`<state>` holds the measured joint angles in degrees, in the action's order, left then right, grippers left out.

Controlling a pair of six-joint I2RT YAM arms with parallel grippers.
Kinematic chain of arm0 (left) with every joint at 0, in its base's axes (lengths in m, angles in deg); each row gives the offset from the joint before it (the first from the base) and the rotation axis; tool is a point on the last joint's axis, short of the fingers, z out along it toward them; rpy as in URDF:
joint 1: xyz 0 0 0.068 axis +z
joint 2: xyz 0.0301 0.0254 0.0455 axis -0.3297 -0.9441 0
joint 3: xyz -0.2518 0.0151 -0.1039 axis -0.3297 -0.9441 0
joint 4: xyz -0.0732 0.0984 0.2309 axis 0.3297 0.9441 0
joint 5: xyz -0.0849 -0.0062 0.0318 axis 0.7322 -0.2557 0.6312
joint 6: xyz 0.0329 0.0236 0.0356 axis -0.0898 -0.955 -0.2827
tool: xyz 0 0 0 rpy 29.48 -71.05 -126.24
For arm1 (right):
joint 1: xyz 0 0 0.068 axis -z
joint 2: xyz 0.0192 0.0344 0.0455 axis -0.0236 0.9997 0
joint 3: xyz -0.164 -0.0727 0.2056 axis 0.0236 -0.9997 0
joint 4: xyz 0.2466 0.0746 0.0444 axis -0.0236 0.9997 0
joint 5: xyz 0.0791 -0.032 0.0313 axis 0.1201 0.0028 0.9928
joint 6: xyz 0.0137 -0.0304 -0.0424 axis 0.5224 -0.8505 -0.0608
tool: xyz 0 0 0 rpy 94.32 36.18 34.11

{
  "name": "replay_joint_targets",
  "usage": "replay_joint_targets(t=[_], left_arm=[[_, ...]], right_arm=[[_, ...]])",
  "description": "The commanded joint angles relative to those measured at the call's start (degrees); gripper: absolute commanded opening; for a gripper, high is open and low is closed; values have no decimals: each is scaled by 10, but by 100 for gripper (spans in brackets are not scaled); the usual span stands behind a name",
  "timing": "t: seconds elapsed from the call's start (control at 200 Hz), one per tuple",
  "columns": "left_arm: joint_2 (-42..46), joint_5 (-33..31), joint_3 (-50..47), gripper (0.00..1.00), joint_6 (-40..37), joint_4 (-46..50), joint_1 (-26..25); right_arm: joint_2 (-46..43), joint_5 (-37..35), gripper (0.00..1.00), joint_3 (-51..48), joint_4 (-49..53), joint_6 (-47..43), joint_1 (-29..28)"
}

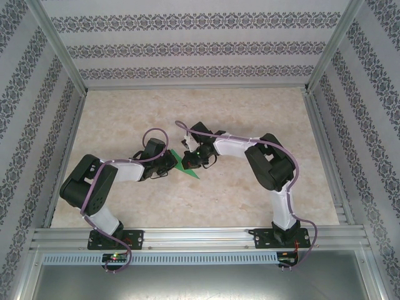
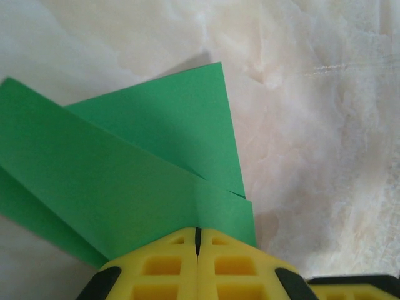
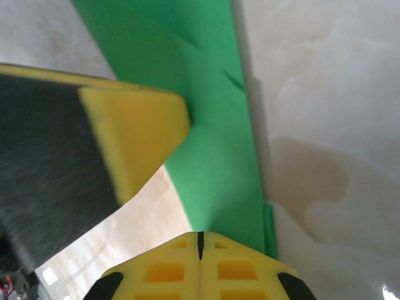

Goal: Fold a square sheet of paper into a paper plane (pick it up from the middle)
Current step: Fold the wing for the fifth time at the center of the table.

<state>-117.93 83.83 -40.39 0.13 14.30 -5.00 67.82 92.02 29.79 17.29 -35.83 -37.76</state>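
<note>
Left gripper (image 2: 197, 232) clamps the paper plane and right gripper (image 3: 200, 236) is shut empty over it (image 2: 125, 169); it looks light and limp, best pinched at the layered folds just ahead.

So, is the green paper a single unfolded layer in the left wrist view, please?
No, the green paper shows overlapping folded layers above the shut left fingers.

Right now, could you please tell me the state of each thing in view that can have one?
paper: folded into overlapping layers with sharp creases, pinched by the left tool.
left tool: shut on the paper's edge.
right tool: shut empty over the paper.
</note>
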Motion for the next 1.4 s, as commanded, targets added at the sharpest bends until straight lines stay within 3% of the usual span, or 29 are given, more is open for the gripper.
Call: replay_joint_targets(t=[0.0, 0.155, 0.465, 0.615, 0.944, 1.229, 1.394], left_arm=[[-10, 8, -20, 6, -10, 29, 3], [2, 14, -16, 7, -33, 38, 8], [67, 11, -5, 18, -79, 108, 78], [101, 28, -2, 20, -93, 105, 85], [99, 51, 2, 21, -86, 19, -2], [-13, 79, 36, 18, -60, -66, -45], [-26, 37, 24, 15, -48, -68, -45]], right_arm=[[21, -15, 0, 23, 19, -3, 6], [27, -29, 0, 5, 28, -7, 8], [12, -58, 0, -49, 33, -2, 10], [4, -66, 0, -61, 35, 15, 9], [-35, -109, 0, -135, -1, 171, 0], [-41, -124, 0, -133, 3, 192, 3], [-36, -122, 0, -134, 6, 192, 5]])
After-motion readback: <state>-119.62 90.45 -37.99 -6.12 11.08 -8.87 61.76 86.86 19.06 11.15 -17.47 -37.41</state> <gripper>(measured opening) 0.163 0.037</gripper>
